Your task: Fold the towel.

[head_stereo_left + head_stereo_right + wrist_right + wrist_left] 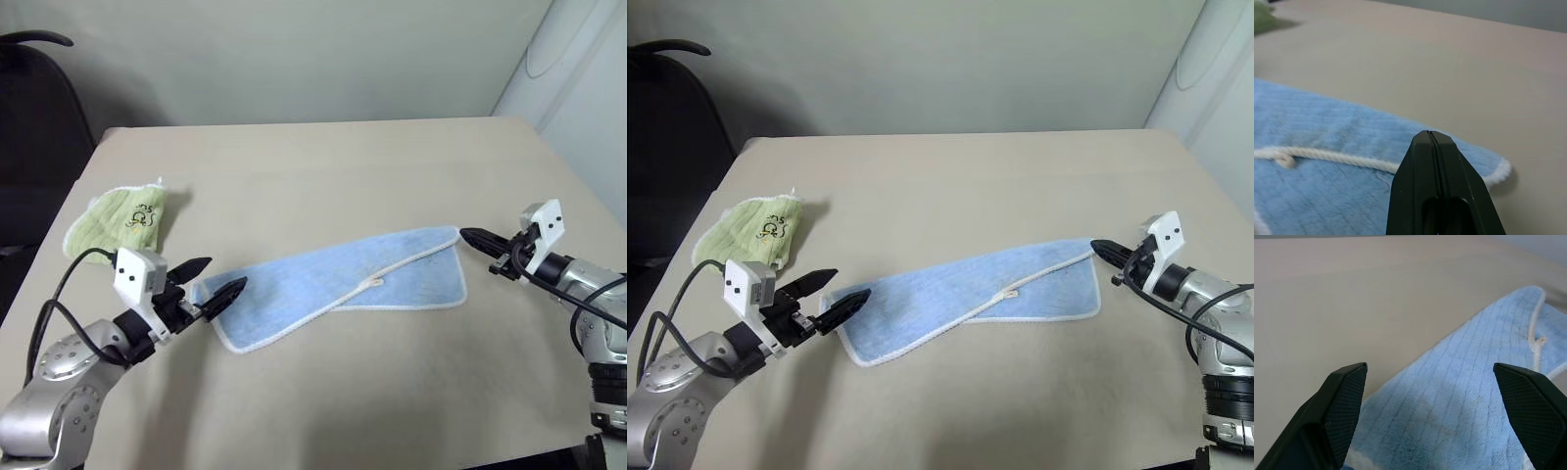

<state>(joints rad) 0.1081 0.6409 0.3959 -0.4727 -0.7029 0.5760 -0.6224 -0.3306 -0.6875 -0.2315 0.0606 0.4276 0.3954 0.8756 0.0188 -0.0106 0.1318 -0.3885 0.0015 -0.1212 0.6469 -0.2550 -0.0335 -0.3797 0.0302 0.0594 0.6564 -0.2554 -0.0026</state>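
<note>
The light blue towel (343, 284) lies folded over on the beige table (323, 166), with white edging and a small white loop (375, 282) on top. My left gripper (216, 279) hovers open at the towel's left end, its two black fingers (1344, 401) spread above the cloth with nothing between them. At the towel's right corner my right gripper (472, 236) is shut, holding nothing. In the right wrist view its closed tip (1432, 142) sits just above the towel's white-edged corner (1498, 169).
A pale green striped cloth (122, 217) with a small emblem lies bunched near the table's left edge. A dark chair (34, 127) stands off the table's left side. A white wall panel (578, 69) rises at the far right.
</note>
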